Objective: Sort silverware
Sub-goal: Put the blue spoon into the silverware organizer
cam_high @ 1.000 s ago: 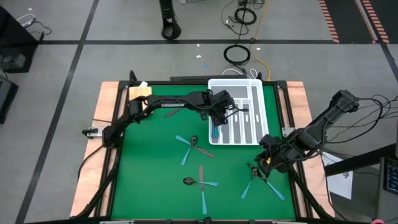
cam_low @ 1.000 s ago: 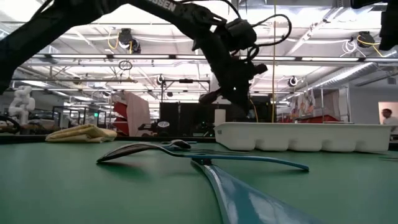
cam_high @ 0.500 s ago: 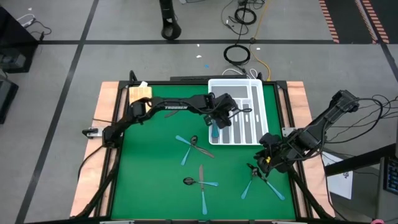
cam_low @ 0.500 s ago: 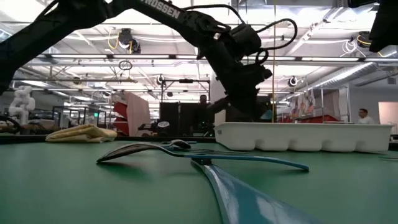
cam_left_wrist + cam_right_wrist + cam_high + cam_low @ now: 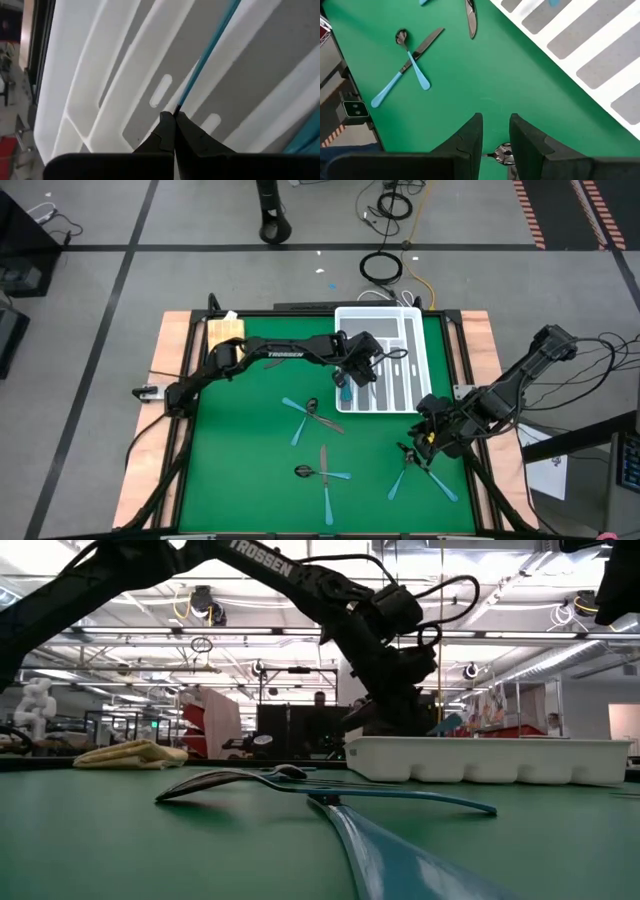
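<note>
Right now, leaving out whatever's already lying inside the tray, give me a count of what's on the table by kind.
Loose silverware pieces on the green mat: at least 7
Silverware piece pinched in the left claw at the tray: 1
White tray: 1
Total: at least 9
The right claw waits open near the mat's right side.

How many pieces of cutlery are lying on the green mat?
At least 7, one partly under the left arm and the rest in three crossed pairs: one beside the tray, one near the mat's front edge, one by the right gripper, which may hide more. The left gripper holds another piece.
</note>
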Robot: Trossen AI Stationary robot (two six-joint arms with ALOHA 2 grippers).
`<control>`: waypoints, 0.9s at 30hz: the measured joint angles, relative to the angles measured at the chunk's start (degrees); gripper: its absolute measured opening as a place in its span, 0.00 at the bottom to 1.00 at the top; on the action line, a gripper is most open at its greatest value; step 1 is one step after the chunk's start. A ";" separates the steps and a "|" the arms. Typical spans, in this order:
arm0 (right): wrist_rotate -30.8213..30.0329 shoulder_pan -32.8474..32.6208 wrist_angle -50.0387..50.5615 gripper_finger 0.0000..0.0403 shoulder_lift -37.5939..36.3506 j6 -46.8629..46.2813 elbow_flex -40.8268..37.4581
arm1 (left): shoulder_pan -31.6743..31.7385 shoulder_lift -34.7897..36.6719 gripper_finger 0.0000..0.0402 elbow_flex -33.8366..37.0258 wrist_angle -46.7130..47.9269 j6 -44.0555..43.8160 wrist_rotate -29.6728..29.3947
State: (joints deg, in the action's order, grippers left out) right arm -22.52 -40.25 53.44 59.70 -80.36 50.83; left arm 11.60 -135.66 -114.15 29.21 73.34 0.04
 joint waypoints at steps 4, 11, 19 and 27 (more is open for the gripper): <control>0.01 0.00 -0.12 0.21 0.00 0.49 0.00 | 0.00 0.00 0.00 0.00 0.67 -1.03 0.06; 0.06 0.00 -0.07 0.21 0.00 1.55 0.00 | 0.00 0.00 0.08 0.00 0.62 -4.00 -0.32; 0.07 0.00 -0.05 0.21 0.00 1.78 0.00 | 0.02 0.02 0.16 0.00 3.55 -6.42 -2.54; -2.19 0.56 0.28 0.21 0.00 0.67 0.00 | -0.69 0.82 0.16 -0.71 4.49 -13.55 -23.21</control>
State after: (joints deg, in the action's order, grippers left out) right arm -24.71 -39.69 53.72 59.70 -79.69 50.83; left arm 10.91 -134.83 -114.86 33.70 59.79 -23.17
